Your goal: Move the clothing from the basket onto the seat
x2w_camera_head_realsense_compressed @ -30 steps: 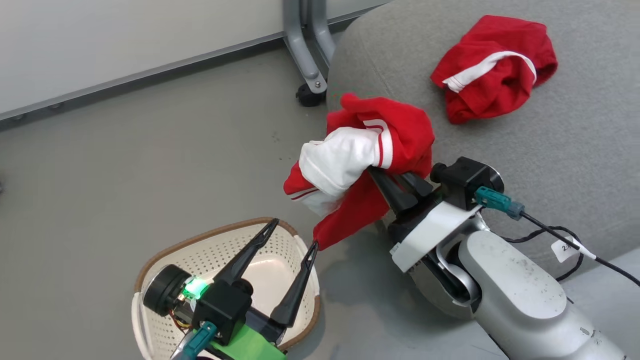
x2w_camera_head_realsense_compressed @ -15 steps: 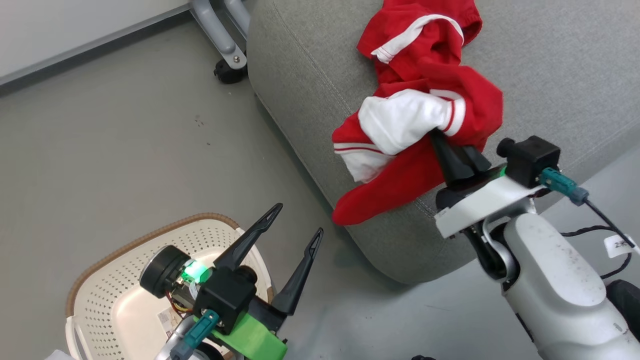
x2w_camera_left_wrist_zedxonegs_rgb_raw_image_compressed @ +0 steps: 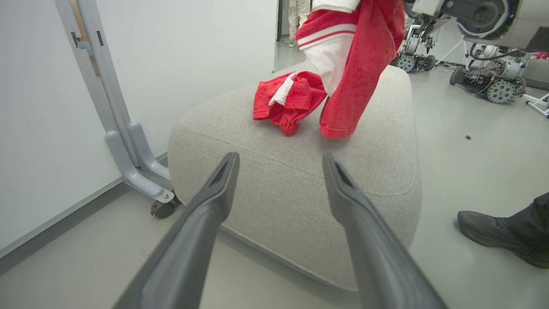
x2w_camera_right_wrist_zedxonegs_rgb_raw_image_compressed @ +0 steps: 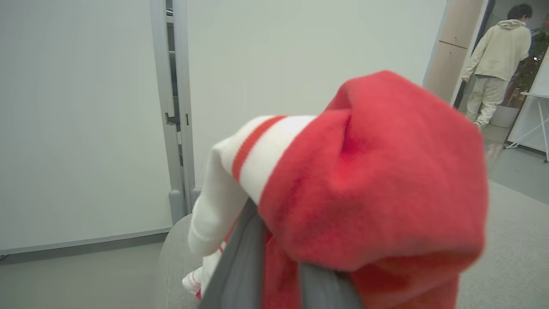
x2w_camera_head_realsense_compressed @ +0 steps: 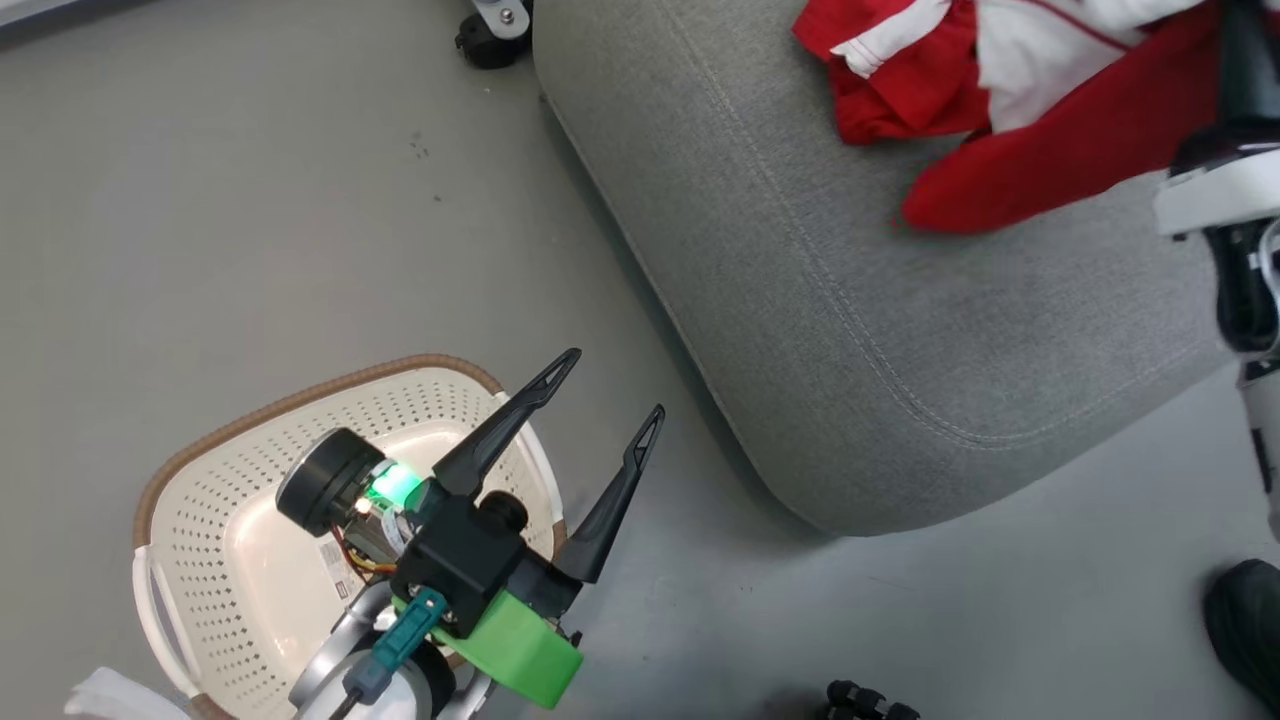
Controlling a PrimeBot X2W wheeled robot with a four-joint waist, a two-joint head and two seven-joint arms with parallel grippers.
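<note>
The cream basket point(x2w_camera_head_realsense_compressed: 300, 402) with the brown rim stands on the floor at the lower left; inside it I see bare plastic and a label point(x2w_camera_head_realsense_compressed: 335, 566). My left gripper point(x2w_camera_head_realsense_compressed: 612, 385) hangs open over its right edge, nothing between the fingers point(x2w_camera_left_wrist_zedxonegs_rgb_raw_image_compressed: 214, 201). One red and white garment point(x2w_camera_head_realsense_compressed: 890, 80) lies crumpled on the grey seat point(x2w_camera_head_realsense_compressed: 850, 300). A second garment point(x2w_camera_head_realsense_compressed: 1050, 170) hangs over the seat point(x2w_camera_left_wrist_zedxonegs_rgb_raw_image_compressed: 300, 180) beside the first point(x2w_camera_left_wrist_zedxonegs_rgb_raw_image_compressed: 287, 98), its lower end touching or just above the cushion. My right gripper point(x2w_camera_right_wrist_zedxonegs_rgb_raw_image_compressed: 281, 240) is shut on this hanging garment point(x2w_camera_right_wrist_zedxonegs_rgb_raw_image_compressed: 364, 193), which drapes over the fingertips.
A grey frame leg with a castor point(x2w_camera_left_wrist_zedxonegs_rgb_raw_image_compressed: 161, 208) stands by the seat's far left corner. A person's dark shoe point(x2w_camera_left_wrist_zedxonegs_rgb_raw_image_compressed: 497, 227) rests on the floor right of the seat. Wheeled machines point(x2w_camera_left_wrist_zedxonegs_rgb_raw_image_compressed: 489, 81) stand further back. Another person point(x2w_camera_right_wrist_zedxonegs_rgb_raw_image_compressed: 493, 64) walks away through a doorway.
The head camera has shifted. My right gripper has carried the hanging garment from the seat's front edge to over the cushion, beside the lying one. The left gripper stays open over the basket.
</note>
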